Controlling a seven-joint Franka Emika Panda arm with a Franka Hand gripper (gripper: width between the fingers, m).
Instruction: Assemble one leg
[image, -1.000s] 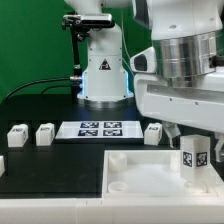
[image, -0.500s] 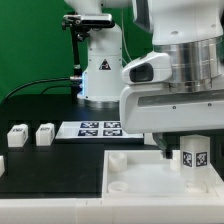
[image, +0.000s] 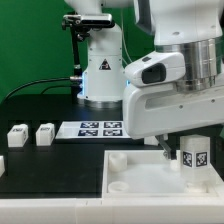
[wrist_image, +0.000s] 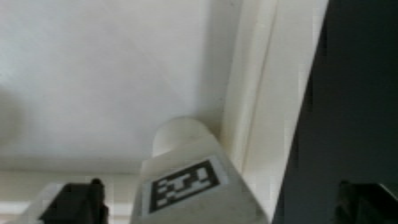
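Note:
A leg, a small white block with a black-and-white tag, stands upright on the large white panel near its corner at the exterior view's right. My gripper hangs just above and beside it, mostly hidden by the hand. In the wrist view the leg lies between my two dark fingertips with a gap on each side. My gripper is open and holds nothing. Two more legs lie on the black table at the exterior view's left.
The marker board lies behind the panel, in front of the robot base. The panel's edge and the black table show in the wrist view. The panel has raised corner sockets.
The arm has moved toward the exterior view's left and now hides a leg that lay beside the marker board. The upright leg on the panel has stayed put.

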